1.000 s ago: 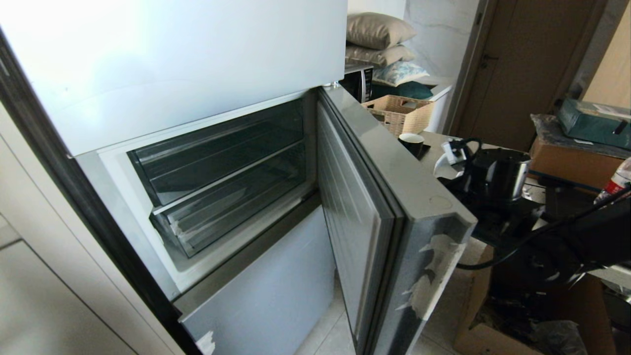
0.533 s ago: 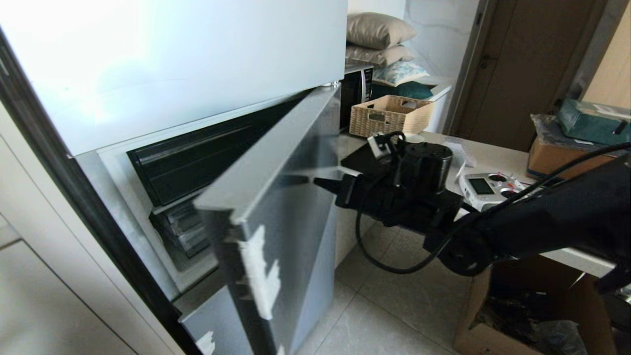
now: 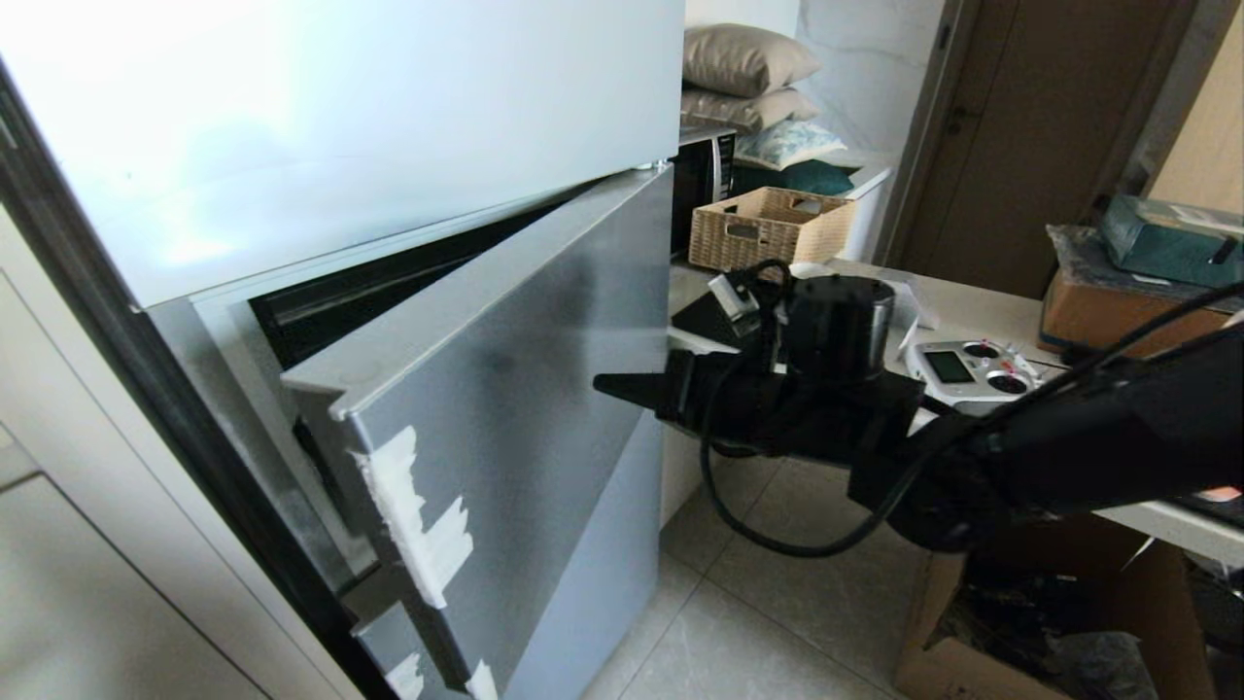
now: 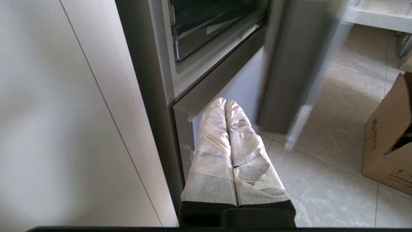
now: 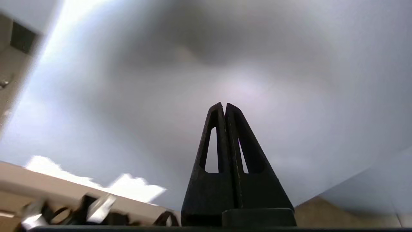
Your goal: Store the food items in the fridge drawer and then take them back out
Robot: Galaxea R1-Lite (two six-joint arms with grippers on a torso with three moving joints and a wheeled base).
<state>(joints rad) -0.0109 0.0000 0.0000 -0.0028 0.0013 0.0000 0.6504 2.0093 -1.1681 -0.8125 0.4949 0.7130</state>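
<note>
The fridge's grey middle door [image 3: 505, 389] stands a little ajar. My right gripper [image 3: 607, 385] is shut and empty, its tips at the door's outer face near the hinge side. In the right wrist view the right gripper [image 5: 224, 104] points straight at that grey face. Through the remaining gap the clear fridge drawer [image 4: 206, 35] shows pushed into the compartment. No food items are in view. My left gripper [image 4: 224, 101], its fingers wrapped in tape, is shut and empty. It hangs low in front of the fridge's bottom panel [image 4: 238, 87].
To the right of the fridge, a counter [image 3: 982, 311] carries a wicker basket [image 3: 768, 228], a microwave [image 3: 705, 165] and a white remote controller [image 3: 962, 367]. A cardboard box [image 4: 389, 145] stands on the tiled floor near the door's swing path.
The middle door has swung from wide open to nearly shut, covering the drawers. My right arm came in from the right and followed the door leftwards, gripper shut throughout.
</note>
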